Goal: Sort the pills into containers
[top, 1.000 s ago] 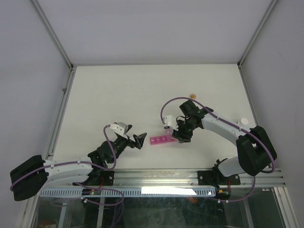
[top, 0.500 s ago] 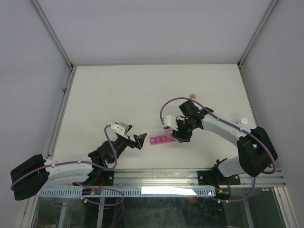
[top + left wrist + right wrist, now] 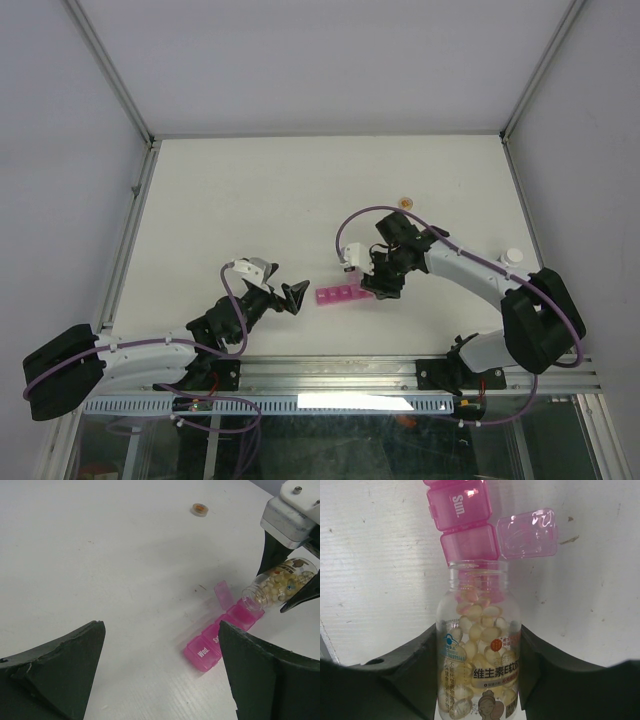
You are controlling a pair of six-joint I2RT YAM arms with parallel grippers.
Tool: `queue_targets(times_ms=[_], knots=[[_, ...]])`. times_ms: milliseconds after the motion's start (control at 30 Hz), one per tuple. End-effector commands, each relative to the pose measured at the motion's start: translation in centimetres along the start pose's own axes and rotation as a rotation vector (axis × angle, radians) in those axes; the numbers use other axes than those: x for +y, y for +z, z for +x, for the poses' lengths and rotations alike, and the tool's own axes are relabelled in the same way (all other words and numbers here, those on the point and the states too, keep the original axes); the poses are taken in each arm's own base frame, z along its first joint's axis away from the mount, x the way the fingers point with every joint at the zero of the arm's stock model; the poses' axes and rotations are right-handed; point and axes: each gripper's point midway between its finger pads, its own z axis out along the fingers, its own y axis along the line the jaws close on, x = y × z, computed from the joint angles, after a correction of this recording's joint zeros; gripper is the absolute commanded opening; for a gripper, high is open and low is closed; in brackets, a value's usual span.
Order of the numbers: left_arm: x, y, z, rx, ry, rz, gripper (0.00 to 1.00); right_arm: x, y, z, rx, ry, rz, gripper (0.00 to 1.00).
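Observation:
The magenta pill containers [image 3: 341, 295] lie near the table's front middle; they also show in the left wrist view [image 3: 220, 635] and the right wrist view [image 3: 462, 515]. The end compartment's lid [image 3: 527, 534] stands open. My right gripper [image 3: 383, 283] is shut on a clear bottle [image 3: 479, 650] full of pale yellow pills [image 3: 480, 630], tipped with its mouth over the open compartment; the bottle shows too in the left wrist view [image 3: 277, 584]. My left gripper [image 3: 296, 297] is open and empty, just left of the strip.
A small round orange cap [image 3: 406, 202] lies on the table behind the right arm, also in the left wrist view [image 3: 199, 509]. A white cap [image 3: 513, 256] sits by the right table edge. Metal frame rails border the table.

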Motion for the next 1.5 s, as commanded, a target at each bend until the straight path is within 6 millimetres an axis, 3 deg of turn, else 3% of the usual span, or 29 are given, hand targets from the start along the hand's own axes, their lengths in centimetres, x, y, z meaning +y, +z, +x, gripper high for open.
queue_targets(times_ms=[0,100,200,300,367,467,567,800,900,1000,1100,1167,1300,1467], knots=[[0.0,0.4,-1.9,-0.065,-0.017,-0.015,0.99,-1.6,-1.1,-1.6,-0.042,-0.04,0.096,0.01],[-0.1,0.4,-1.9,-0.062,-0.014,-0.013,0.99,-0.5,-1.2,-2.2,-0.057,-0.022,0.037,0.0],[-0.1,0.5,-1.9,-0.061,-0.013,-0.015,0.99,-1.3,-0.9,-1.7,-0.044,-0.042,0.102,0.0],[-0.1,0.5,-1.8,-0.058,-0.013,-0.014,0.99,0.0,-1.0,-2.1,-0.043,-0.028,0.032,0.0],[-0.1,0.6,-1.9,-0.059,-0.014,-0.016,0.99,-1.2,-0.6,-1.6,-0.025,-0.047,0.103,0.0],[-0.1,0.6,-1.8,-0.057,-0.012,-0.015,0.99,-0.1,-0.7,-2.1,-0.039,-0.031,0.041,0.0],[-0.1,0.7,-1.9,-0.058,-0.014,-0.017,0.99,-0.8,-0.6,-1.7,-0.02,-0.04,0.083,0.0],[-0.1,0.7,-1.9,-0.056,-0.014,-0.016,0.99,0.3,-0.5,-1.7,-0.015,-0.03,0.029,0.0],[0.0,0.7,-1.8,-0.056,-0.015,-0.017,0.99,-1.0,-0.4,-1.3,-0.008,-0.047,0.108,0.0],[0.0,0.6,-1.8,-0.055,-0.014,-0.016,0.99,0.5,-0.6,-2.2,-0.028,-0.028,0.022,0.0],[0.0,0.6,-1.9,-0.057,-0.016,-0.016,0.99,-1.2,-0.2,-1.1,0.013,-0.043,0.11,0.0],[0.0,0.6,-1.8,-0.055,-0.015,-0.015,0.99,0.3,-0.4,-1.7,-0.001,-0.02,0.026,0.0],[0.0,0.6,-1.8,-0.059,-0.018,-0.016,0.99,-1.1,-0.3,-1.1,0.013,-0.042,0.109,0.0],[0.1,0.5,-1.9,-0.061,-0.02,-0.015,0.99,-0.5,0.0,-1.2,0.009,-0.026,0.065,0.0]])
